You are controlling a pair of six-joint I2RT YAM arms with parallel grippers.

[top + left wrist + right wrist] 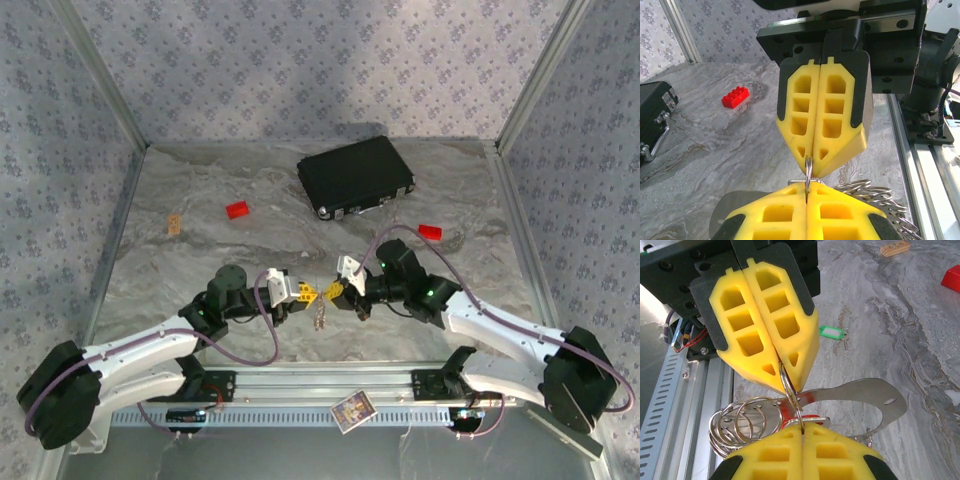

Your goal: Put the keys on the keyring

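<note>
My two grippers meet tip to tip above the middle of the table, the left gripper point(303, 293) facing the right gripper point(335, 292). Both are shut on the same thin silver split ring of the keyring point(791, 388), which stands on edge between the yellow fingertips. In the left wrist view my left gripper point(808, 189) pinches the ring's lower part and the right gripper's fingers point(835, 115) hold its top. A bunch of silver rings point(735, 425) and a flat metal plate point(865, 392) hang from it. A red tag point(790, 409) shows behind the ring. The green key point(832, 332) tag lies on the table.
A black case point(355, 177) lies at the back centre. Red blocks point(238, 210) point(430, 232) sit left and right of it, and a small tan block point(175, 224) lies far left. The aluminium rail point(300, 395) with a small card point(352, 408) runs along the near edge.
</note>
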